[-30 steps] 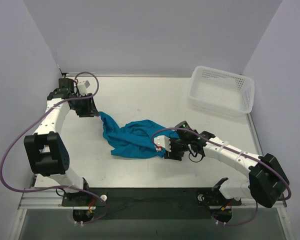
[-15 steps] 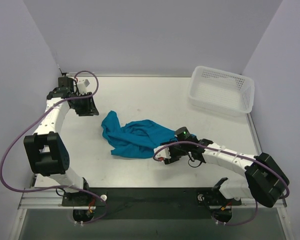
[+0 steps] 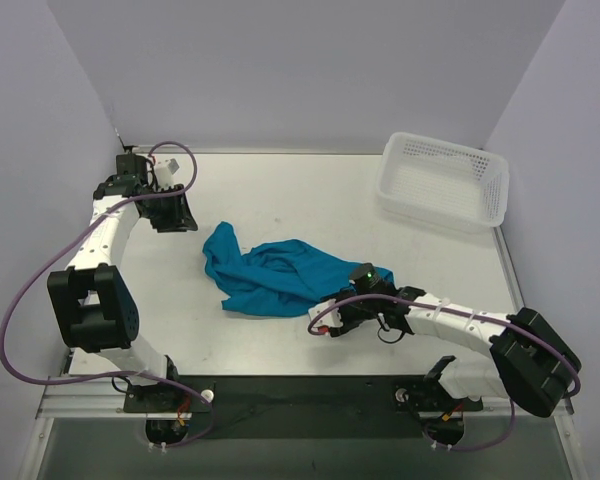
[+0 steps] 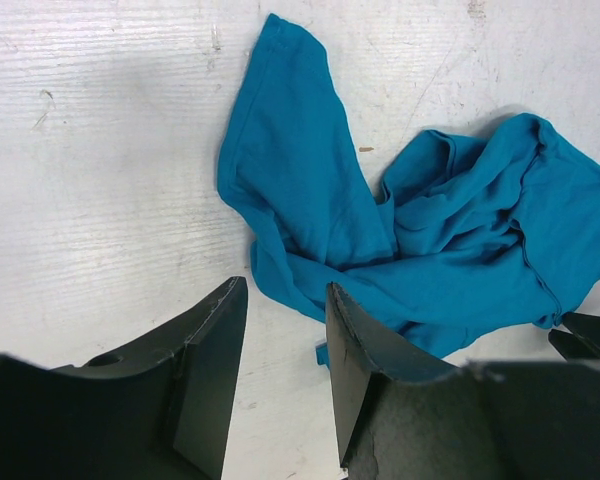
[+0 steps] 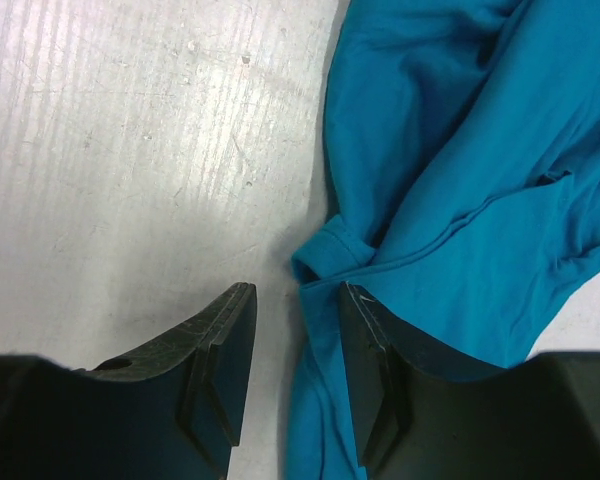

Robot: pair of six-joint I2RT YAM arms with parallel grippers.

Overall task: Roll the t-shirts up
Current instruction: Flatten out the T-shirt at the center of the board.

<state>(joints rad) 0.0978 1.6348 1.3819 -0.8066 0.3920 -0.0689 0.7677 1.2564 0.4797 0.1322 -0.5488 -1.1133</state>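
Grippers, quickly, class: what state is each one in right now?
Left gripper: open, holding nothing.
Right gripper: open at the edge of the t-shirt, nothing clamped.

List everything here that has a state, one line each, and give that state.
t-shirt: crumpled in a loose heap, not rolled.
basket: upright, looks empty.
left gripper: open, holding nothing, clear of the shirt's left end.
right gripper: open, at the shirt's near edge, nothing clamped.
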